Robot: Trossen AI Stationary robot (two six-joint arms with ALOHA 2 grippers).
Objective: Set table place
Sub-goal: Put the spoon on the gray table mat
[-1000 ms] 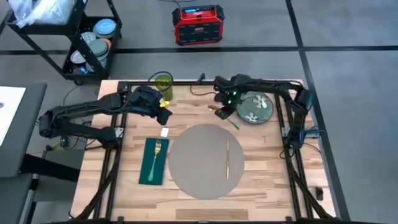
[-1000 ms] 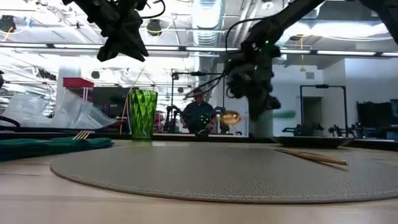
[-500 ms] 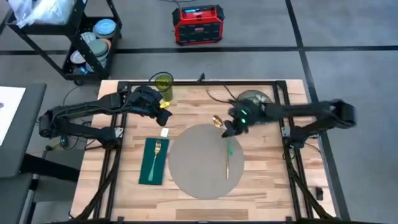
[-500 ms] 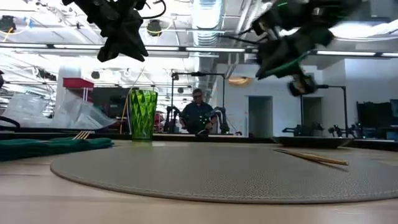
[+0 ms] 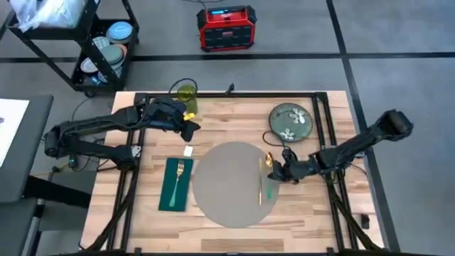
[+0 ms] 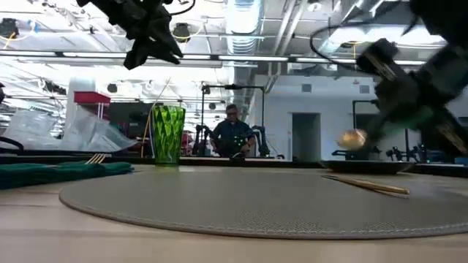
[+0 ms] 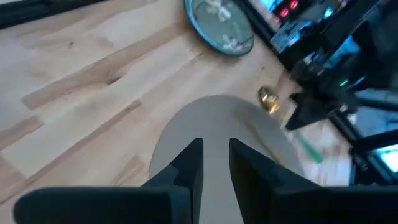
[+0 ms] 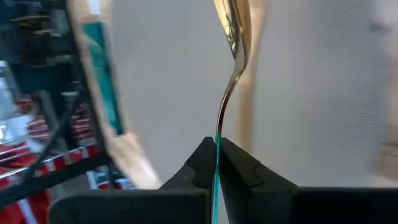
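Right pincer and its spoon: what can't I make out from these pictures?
- Low view: right pincer is motion-blurred; only the spoon bowl shows, its grip unreadable.
- Right wrist view: spoon bowl cut off by the picture's edge.
- High view: spoon's height above the mat unreadable from overhead.
- Left wrist view: left pincer covers part of the mat.

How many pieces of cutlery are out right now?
3: a fork on the green cloth, a pair of chopsticks on the mat, a spoon in the right gripper.

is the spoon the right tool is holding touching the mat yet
Apart. In the low view the spoon hangs in the air in the right tool, with open background showing between its bowl and the mat below.
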